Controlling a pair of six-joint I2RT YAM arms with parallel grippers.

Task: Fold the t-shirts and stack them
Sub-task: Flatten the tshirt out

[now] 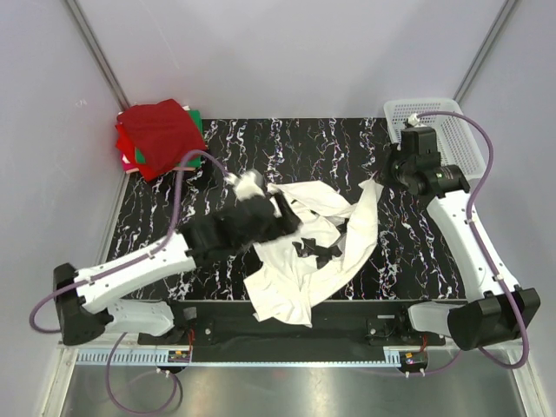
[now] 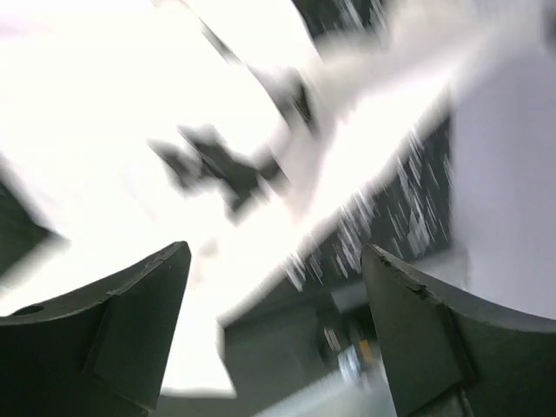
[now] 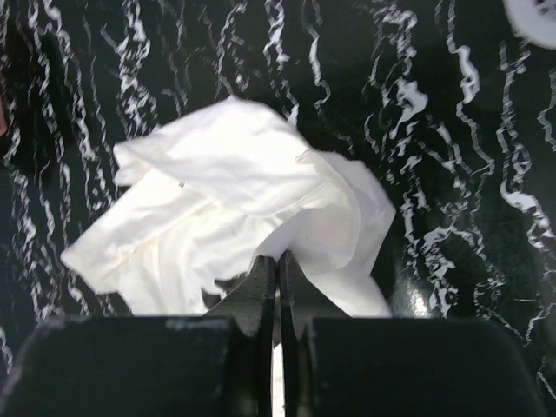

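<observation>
The white t-shirt [image 1: 300, 265] lies crumpled and spread across the middle of the black marbled table [image 1: 226, 143]. My right gripper [image 1: 385, 175] is shut on a corner of it, and in the right wrist view the jaws [image 3: 278, 257] pinch a fold of the white cloth [image 3: 234, 187]. My left gripper [image 1: 280, 208] hangs over the shirt's left part. In the blurred left wrist view it [image 2: 276, 252] is open and empty, with the shirt [image 2: 130, 130] beyond it. A folded stack sits at the back left: dark red tee [image 1: 161, 130] on top, bright red [image 1: 128, 149] and green [image 1: 198, 116] edges showing.
A white plastic mesh basket [image 1: 452, 130] stands at the back right corner, just behind my right wrist. Grey walls close in the table on the left, back and right. The table's front edge runs just behind the arm bases.
</observation>
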